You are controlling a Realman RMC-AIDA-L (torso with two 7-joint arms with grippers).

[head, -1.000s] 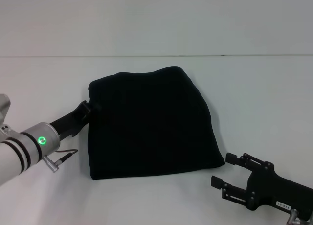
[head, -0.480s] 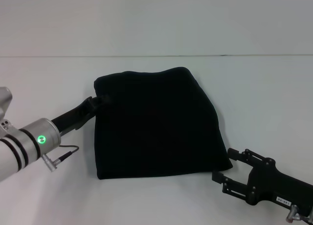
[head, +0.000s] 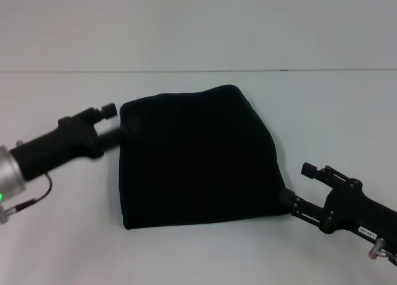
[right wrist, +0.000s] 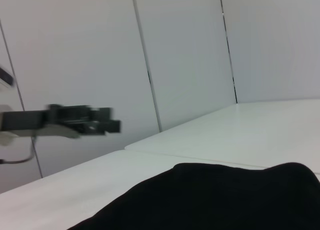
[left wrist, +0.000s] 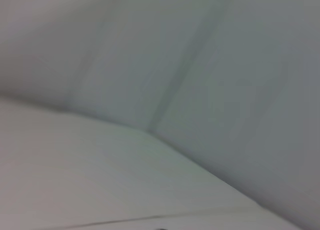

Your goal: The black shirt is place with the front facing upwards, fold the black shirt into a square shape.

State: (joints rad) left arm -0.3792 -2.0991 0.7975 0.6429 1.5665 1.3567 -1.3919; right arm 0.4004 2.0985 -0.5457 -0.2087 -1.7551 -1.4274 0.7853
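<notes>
On table (head: 56,248) | black shirt (head: 195,155) folded | between left gripper (head: 118,125), right gripper (head: 296,189)

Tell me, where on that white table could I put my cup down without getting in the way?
Bare table lies behind the black shirt toward the wall, and along the near edge in front of it. The shirt's sides are crowded: the left tool is at its left edge, the right tool at its near right corner.

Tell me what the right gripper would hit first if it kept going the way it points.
Probably the black shirt: the right gripper points at its near right corner, one finger already at the cloth edge.
</notes>
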